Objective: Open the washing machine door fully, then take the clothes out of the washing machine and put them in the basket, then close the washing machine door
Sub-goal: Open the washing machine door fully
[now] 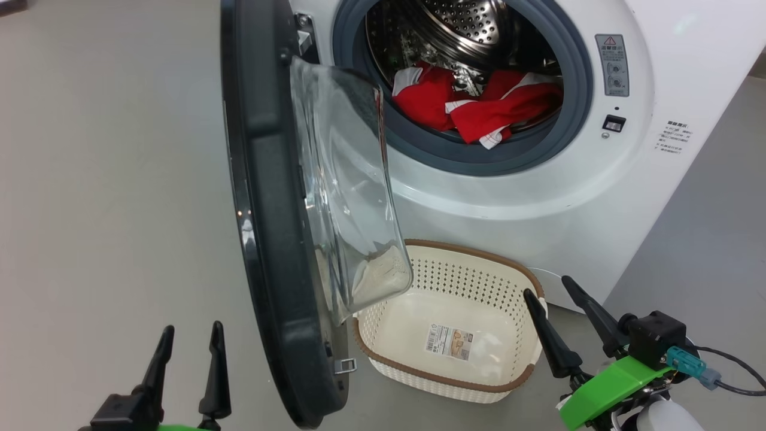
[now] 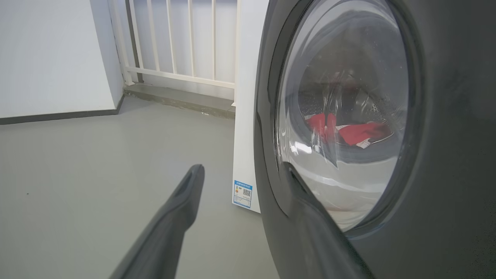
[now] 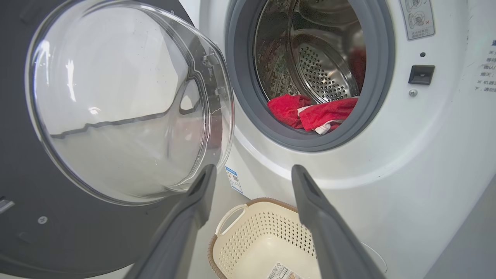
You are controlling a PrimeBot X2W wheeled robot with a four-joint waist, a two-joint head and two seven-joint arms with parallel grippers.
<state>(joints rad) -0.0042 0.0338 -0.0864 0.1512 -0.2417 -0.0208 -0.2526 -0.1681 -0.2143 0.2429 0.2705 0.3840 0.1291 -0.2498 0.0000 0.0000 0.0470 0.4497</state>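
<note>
The washing machine [image 1: 538, 197] stands with its door [image 1: 269, 197] swung out towards me, about square to its front, the glass bowl [image 1: 347, 191] bulging to the right. Red clothes [image 1: 479, 105] with white trim lie at the front of the steel drum, also in the right wrist view [image 3: 310, 114]. The cream basket [image 1: 473, 266] sits empty on the floor below the opening. My left gripper [image 1: 190, 341] is open at the lower left, outside the door's black rim [image 2: 445, 155]. My right gripper [image 1: 556, 305] is open beside the basket's right end.
The grey floor [image 1: 108, 179] spreads to the left of the door. A white railing [image 2: 182, 42] and a white wall [image 2: 50, 58] stand beyond the machine's side in the left wrist view. A cable [image 1: 736, 371] trails from my right wrist.
</note>
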